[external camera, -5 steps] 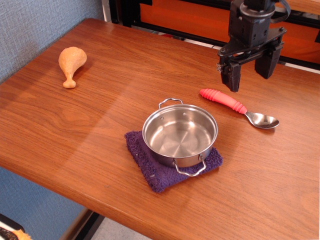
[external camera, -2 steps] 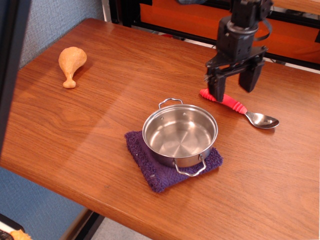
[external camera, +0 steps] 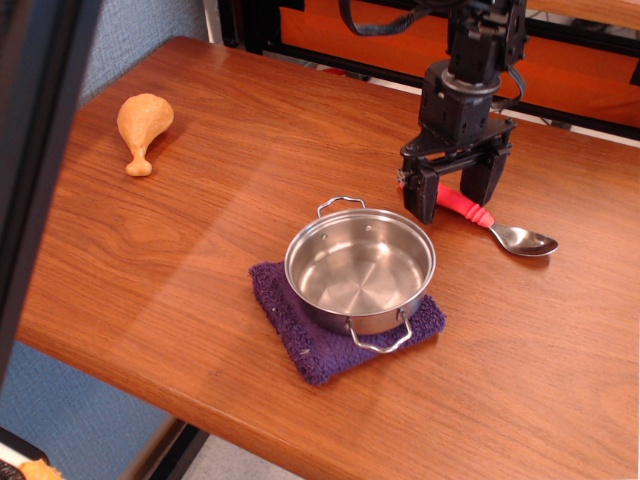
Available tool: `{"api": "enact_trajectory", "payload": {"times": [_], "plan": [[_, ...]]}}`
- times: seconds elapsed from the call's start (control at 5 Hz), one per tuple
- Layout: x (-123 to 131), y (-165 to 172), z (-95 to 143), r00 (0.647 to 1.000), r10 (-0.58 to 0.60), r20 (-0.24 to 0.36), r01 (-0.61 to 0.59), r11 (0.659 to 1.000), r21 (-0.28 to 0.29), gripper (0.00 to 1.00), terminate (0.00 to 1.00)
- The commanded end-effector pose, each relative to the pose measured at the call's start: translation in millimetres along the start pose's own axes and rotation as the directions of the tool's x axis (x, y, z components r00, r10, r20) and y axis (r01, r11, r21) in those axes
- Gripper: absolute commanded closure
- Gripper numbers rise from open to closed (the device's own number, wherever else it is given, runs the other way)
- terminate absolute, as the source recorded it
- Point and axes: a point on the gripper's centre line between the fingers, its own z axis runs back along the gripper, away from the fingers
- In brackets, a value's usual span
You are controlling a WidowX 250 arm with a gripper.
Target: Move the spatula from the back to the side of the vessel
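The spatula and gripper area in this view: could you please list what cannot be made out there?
- Spatula: the left end of its red handle is hidden behind the near finger of the gripper.
- Whether the open gripper's fingertips touch the handle or the table: not clear from this single angle.
- Purple cloth: its middle is covered by the pan.
- Left side of the picture: blocked by a dark blurred bar close to the camera.
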Motion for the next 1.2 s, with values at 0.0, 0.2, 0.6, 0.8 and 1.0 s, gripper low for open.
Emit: {"api": "enact_trajectory", "payload": {"times": [0.0, 0.2, 0.6, 0.8, 1.0], "plan": [[13, 0, 19, 1.0, 0.024, 0.018, -0.022, 0.997, -0.069, 0.0, 0.0], [11, 1, 21, 1.0, 0.023, 0.014, -0.022, 0.997, -0.08, 1.0, 0.0], [11, 3, 49, 0.996, 0.079, 0.033, -0.073, 0.985, -0.155, 1.0, 0.0], [17, 3, 66, 0.995, 0.092, 0.043, -0.083, 0.98, -0.182, 1.0, 0.0], [30, 13, 96, 0.987, 0.156, 0.034, -0.142, 0.955, -0.26, 1.0, 0.0]]}}
